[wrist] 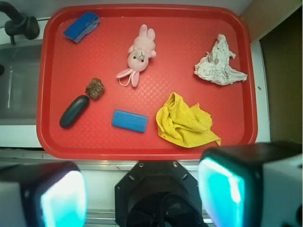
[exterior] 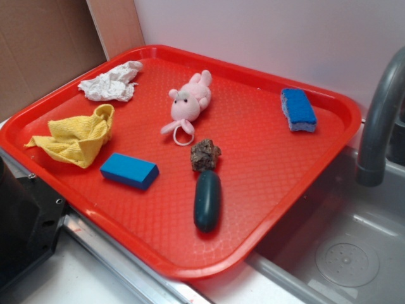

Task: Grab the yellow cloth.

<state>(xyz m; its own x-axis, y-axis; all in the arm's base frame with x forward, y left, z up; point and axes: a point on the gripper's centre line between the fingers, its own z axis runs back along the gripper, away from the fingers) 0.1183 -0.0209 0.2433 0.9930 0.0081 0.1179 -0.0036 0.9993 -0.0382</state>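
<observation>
The yellow cloth (exterior: 77, 136) lies crumpled on the left part of the red tray (exterior: 266, 209). In the wrist view the cloth (wrist: 184, 122) sits near the tray's near edge (wrist: 142, 152), right of centre. My gripper (wrist: 142, 194) is open and empty, high above the counter in front of the tray, its two fingers (wrist: 232, 187) wide apart. The gripper does not show in the exterior view; only the robot's black base (exterior: 22, 228) is at the lower left.
On the tray: a blue block (exterior: 129, 170) beside the cloth, a white tissue wad (exterior: 111, 82), a pink plush bunny (exterior: 188, 101), a brown lump (exterior: 205, 155), a dark green oblong (exterior: 207, 199), a blue sponge (exterior: 298, 109). A grey faucet (exterior: 380, 120) and sink (exterior: 342, 253) stand at the right.
</observation>
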